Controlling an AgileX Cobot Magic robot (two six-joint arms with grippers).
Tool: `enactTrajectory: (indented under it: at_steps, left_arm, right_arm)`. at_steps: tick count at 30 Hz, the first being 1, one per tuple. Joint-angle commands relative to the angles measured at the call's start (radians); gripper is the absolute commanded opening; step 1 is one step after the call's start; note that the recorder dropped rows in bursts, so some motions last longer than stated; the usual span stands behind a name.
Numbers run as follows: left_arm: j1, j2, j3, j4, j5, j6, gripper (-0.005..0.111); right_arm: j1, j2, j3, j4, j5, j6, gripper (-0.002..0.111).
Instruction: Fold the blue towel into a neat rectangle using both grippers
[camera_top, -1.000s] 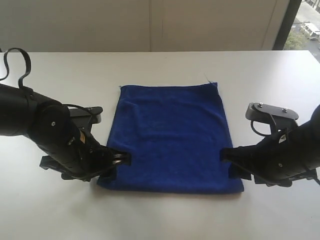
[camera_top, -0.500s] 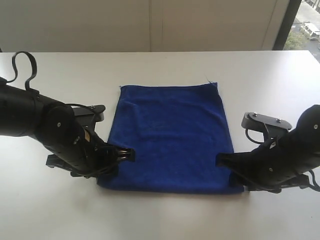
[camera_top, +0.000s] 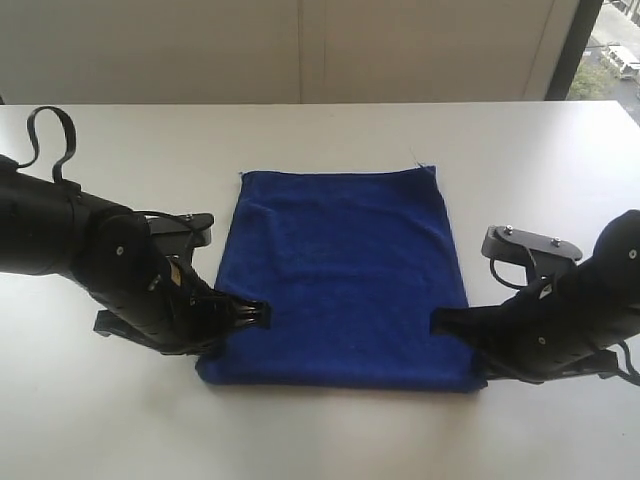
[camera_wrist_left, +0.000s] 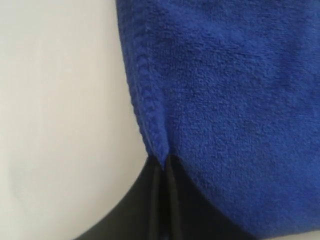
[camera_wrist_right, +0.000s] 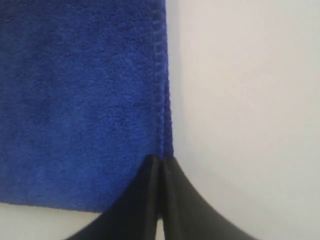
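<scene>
The blue towel (camera_top: 342, 270) lies flat on the white table, a rectangle with its short sides near and far. My left gripper (camera_top: 256, 313) is low on the towel's left side near the front corner, shut on the hem of the blue towel (camera_wrist_left: 150, 100). On the opposite side my right gripper (camera_top: 440, 322) pinches the right hem near the front corner. In the left wrist view the left gripper (camera_wrist_left: 164, 162) has its jaws pressed together on the towel's edge. In the right wrist view the right gripper (camera_wrist_right: 160, 161) is likewise shut on the blue towel (camera_wrist_right: 85, 100) at its hem.
The white table (camera_top: 330, 130) extends around the towel on all sides. A pale wall stands behind it and a window (camera_top: 610, 50) shows at the far right. Both black arm bodies rest low beside the towel's near corners.
Both grippers have closed from wide open onto the towel's side hems. The arms shifted slightly lower and inward; the towel has stayed flat.
</scene>
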Motion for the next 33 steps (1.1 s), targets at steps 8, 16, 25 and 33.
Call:
enactTrajectory:
  at_steps: [8,16,25,33]
  left_arm:
    - [-0.004,-0.176,0.116,-0.015,0.092,0.024,0.0]
    - [-0.004,-0.21,0.133,-0.034,0.077,0.022,0.0]
    - [0.0,-0.234,0.084,-0.044,0.003,0.024,0.0]
    - [0.034,-0.227,0.018,-0.042,-0.034,0.024,0.0]
  right_arm:
    - [0.004,-0.23,0.074,-0.02,0.046,-0.012,0.0]
    - [0.004,-0.278,0.105,-0.018,0.074,-0.01,0.0]
    - [0.004,-0.284,0.034,-0.016,0.04,-0.01,0.0]
    - [0.004,-0.256,-0.029,-0.016,-0.024,-0.01,0.0]
